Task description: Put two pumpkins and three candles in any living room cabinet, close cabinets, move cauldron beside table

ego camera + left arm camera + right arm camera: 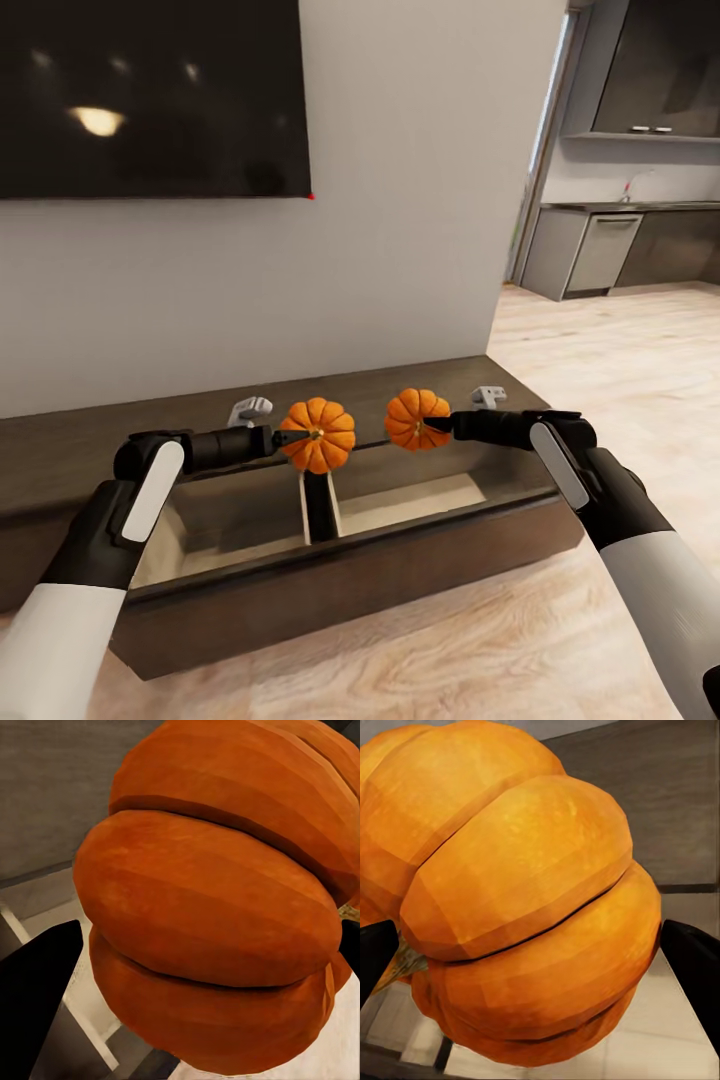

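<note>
While both our arms reach forward and bend inward at the wrist, we hold one pumpkin in each gripper above the open drawers of the cabinet (330, 585). Our left gripper (290, 437) points to the right and pinches the left pumpkin (318, 435), which hangs over the divider between the two pale-lined compartments. Our right gripper (438, 424) points to the left and pinches the right pumpkin (417, 418), which hangs just above the right compartment, near its back edge. The two pumpkins are close together but apart.

In our left wrist view the pumpkin (210, 907) is deep orange, with broad rounded ribs parted by dark grooves, and a black fingertip (37, 990) shows at its side. In our right wrist view the other pumpkin (521, 900) is a lighter orange, faceted and matte, with a tan stem (401, 964) beside one black fingertip (694, 967).

Our forearms are white, with black wrists and a pale strip along each. The cabinet is dark brown wood with a flat top; two small grey objects (250, 410) sit on it. A dark glossy screen (150, 95) hangs on the plain wall above.
</note>
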You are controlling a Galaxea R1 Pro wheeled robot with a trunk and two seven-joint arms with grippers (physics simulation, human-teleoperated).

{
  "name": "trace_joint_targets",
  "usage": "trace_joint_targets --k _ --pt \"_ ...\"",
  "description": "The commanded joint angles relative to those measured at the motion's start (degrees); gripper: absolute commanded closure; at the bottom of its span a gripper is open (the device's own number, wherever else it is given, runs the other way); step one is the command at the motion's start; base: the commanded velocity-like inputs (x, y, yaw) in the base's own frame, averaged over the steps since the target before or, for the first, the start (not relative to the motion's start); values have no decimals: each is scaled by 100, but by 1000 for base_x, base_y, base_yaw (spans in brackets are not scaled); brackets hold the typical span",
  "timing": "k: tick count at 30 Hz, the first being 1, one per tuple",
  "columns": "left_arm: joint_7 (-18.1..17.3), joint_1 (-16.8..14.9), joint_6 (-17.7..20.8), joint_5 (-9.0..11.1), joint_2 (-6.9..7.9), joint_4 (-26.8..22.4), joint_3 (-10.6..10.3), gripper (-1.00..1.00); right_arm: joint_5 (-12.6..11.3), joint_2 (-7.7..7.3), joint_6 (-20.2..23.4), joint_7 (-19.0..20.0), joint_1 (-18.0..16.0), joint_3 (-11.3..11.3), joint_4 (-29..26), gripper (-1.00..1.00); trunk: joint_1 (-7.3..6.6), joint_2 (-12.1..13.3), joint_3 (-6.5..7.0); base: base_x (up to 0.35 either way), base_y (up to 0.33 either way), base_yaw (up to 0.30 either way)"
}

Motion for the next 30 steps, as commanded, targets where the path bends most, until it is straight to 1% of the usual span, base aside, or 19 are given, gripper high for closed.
trace_joint_targets --k 1,6,11,12,14,18,21,30 --pt "-30 -4 15 -21 3 -4 -4 100 -4 -4 19 18 -5 5 -3 100 2 -2 -6 293 0 0" --pt "-30 -4 15 -21 3 -10 -13 100 -3 -4 19 18 -4 5 -3 100 2 -2 -6 95 0 0" --pt "-22 -3 15 -21 -34 -10 -173 100 -2 -4 16 18 -4 5 -3 100 2 -2 -6 73 -41 0" --pt "-18 -4 15 -21 -69 -8 -186 100 -2 -4 17 18 -4 5 -3 100 2 -2 -6 200 -128 0" --pt "-14 -4 20 -22 -116 -7 -195 100 -2 -4 14 18 -4 7 -3 100 2 -2 -6 233 -153 5" --pt "-12 -4 23 -29 -136 -7 -200 100 -2 -4 10 18 -4 7 -3 100 2 -2 -6 183 -124 165" --pt "-11 -4 24 -30 -138 -7 -200 100 -2 -4 10 18 -4 8 -3 100 2 -2 -6 33 -23 138" --pt "-11 -4 22 -27 -138 -7 -203 100 -2 -4 1 18 -4 6 -3 100 2 -2 -6 3 -2 10"
